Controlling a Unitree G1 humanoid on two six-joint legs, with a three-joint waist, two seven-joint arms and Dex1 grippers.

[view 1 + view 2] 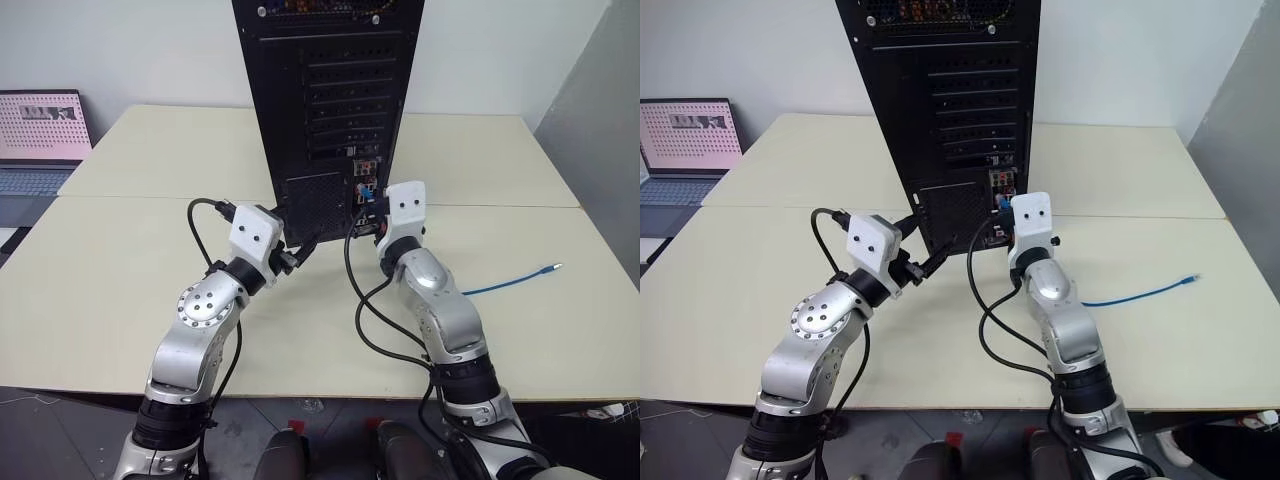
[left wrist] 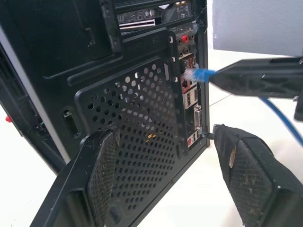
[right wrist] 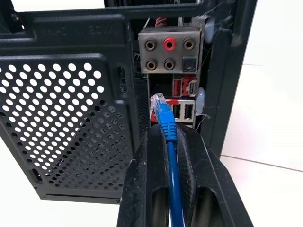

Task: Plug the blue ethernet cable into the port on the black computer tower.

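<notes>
Two black-fingered grippers are being held at the rear of the tall black metal computer tower. Nearest, the thin blue ethernet cable is being pinched in the right gripper, its clear plug pointed lengthwise at the small squarish port just ahead. The left gripper is being held wide, beside the mesh grille.

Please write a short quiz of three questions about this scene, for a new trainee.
1. True or false: the right gripper is shut on the cable.
2. Where is the plug? A) at the connector strip of the tower B) lying on the table C) in the left gripper
3. What lies on the table to the robot's right?

Key: 1 true; 2 A; 3 the cable's free end.
</notes>
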